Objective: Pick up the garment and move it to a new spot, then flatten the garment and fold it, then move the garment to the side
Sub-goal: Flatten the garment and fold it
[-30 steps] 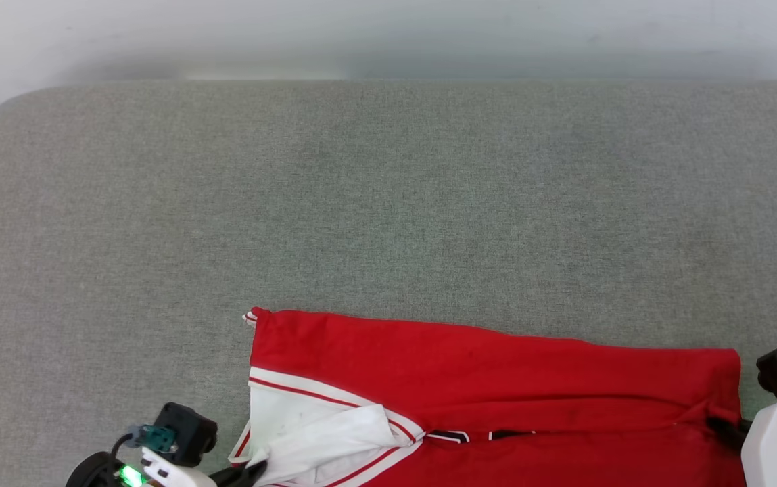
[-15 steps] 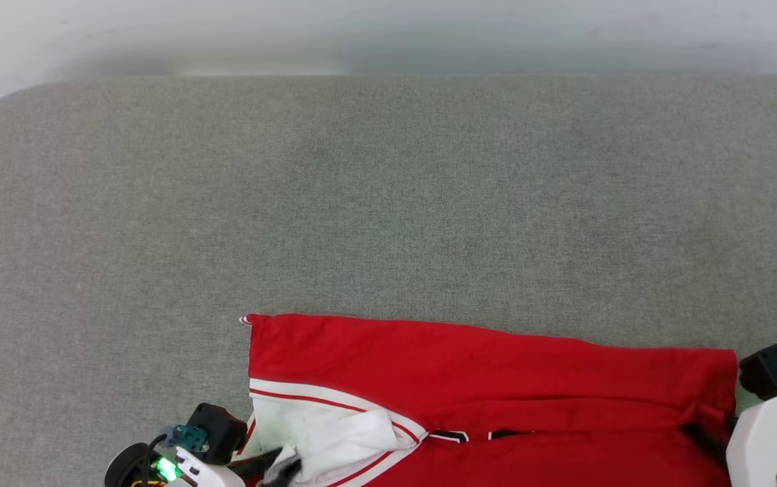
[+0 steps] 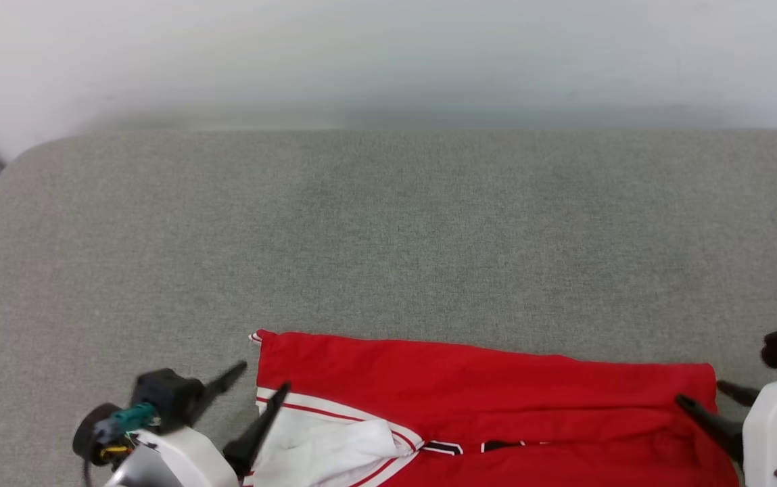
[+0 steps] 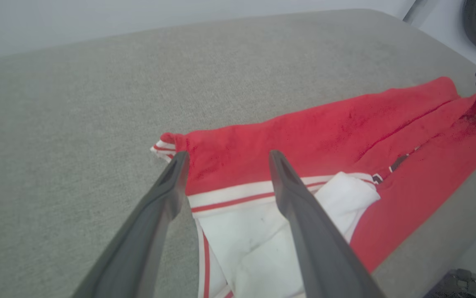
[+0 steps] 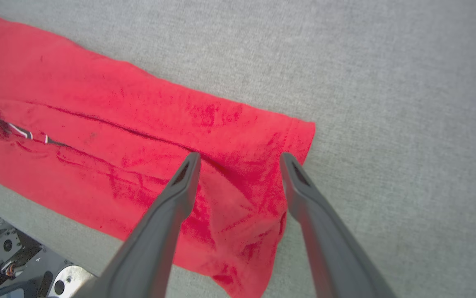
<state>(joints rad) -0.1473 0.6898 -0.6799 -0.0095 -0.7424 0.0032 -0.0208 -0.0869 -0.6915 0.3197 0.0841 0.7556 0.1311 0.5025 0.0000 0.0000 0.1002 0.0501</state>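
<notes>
1. Grey woven upholstery (image 3: 388, 237) runs under a pale, blurred wall (image 3: 388, 54) in the head view. Between the two claws lies a folded red jersey shirt (image 3: 483, 379) with a white sleeve and striped trim, its near part cut off by the frame edge. The left claw (image 3: 265, 376) is spread apart, with one finger over the sleeve trim and the other off the cloth. The right claw (image 3: 699, 391) is parted too, at the hem corner. Whether either touches the fabric is hard to tell.
2. Left wrist view: the left claw (image 4: 228, 155) gapes and holds nothing. The shirt's (image 4: 304, 136) red corner sits just past its tips, and the white sleeve (image 4: 254, 240) lies beneath its fingers. The black lettering (image 4: 395, 163) is mostly swallowed by a fold.
3. Right wrist view: the right claw (image 5: 241, 156) is parted and empty above the shirt's (image 5: 117, 165) hem end. Far to its left a sliver of lettering (image 5: 22, 132) shows, unreadable.
</notes>
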